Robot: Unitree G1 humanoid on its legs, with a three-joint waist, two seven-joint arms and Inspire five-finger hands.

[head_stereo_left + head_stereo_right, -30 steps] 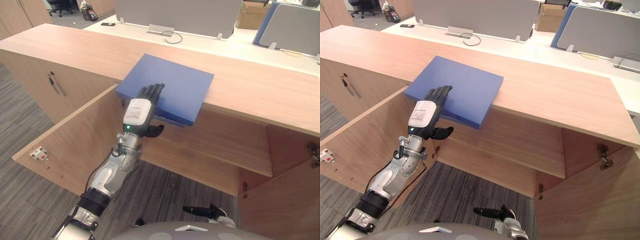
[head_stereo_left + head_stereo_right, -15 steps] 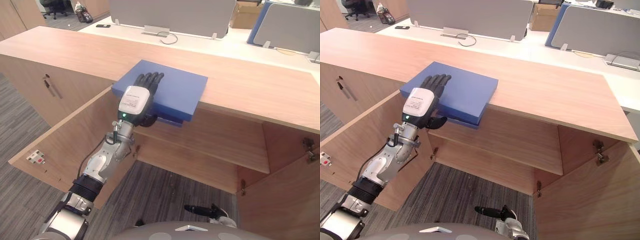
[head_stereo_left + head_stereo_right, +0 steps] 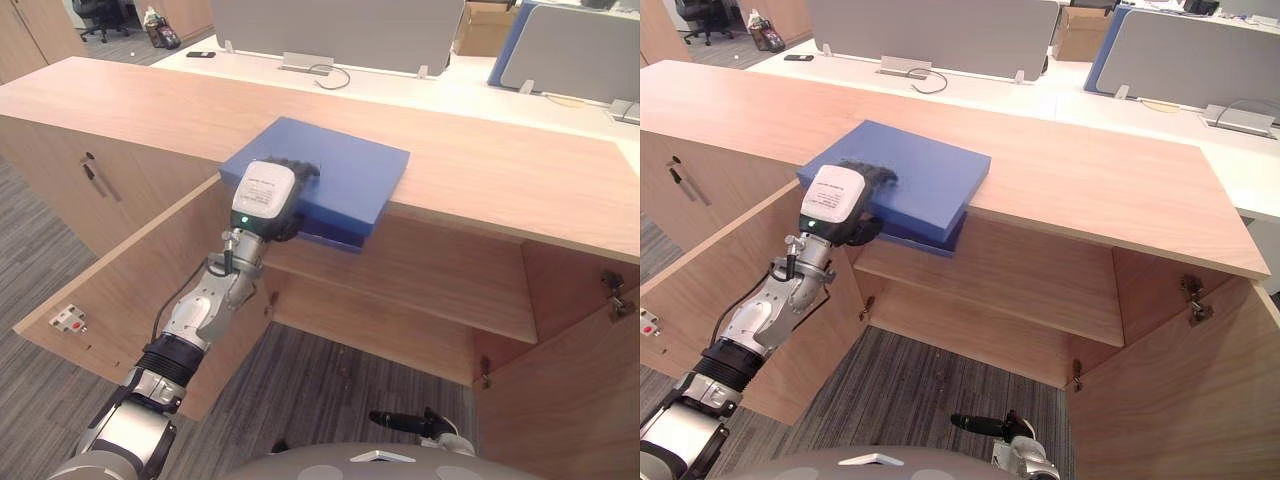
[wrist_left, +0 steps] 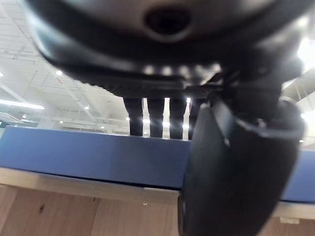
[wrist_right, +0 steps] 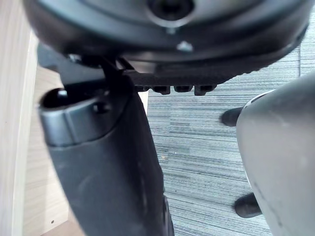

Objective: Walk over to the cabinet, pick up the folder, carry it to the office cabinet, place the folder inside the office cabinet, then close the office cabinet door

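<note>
**At the cabinet's edge: folder being gripped, not yet lifted**

On the cabinet top (image 3: 500, 180) the blue folder (image 3: 345, 170) lies overhanging the front edge. The left hand (image 3: 265, 195) is closing on it, with its fingers above and thumb beneath. The right hand (image 3: 405, 420) hangs low, open and empty. The walk looks done. Carrying, placing inside and closing the open door (image 3: 130, 290) remain.

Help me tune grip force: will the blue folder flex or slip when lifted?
Likely stiff: the blue folder overhangs the cabinet top without sagging. Possibly slippery: its cover looks smooth. The left hand is closing near one corner, so it may tilt.
</note>
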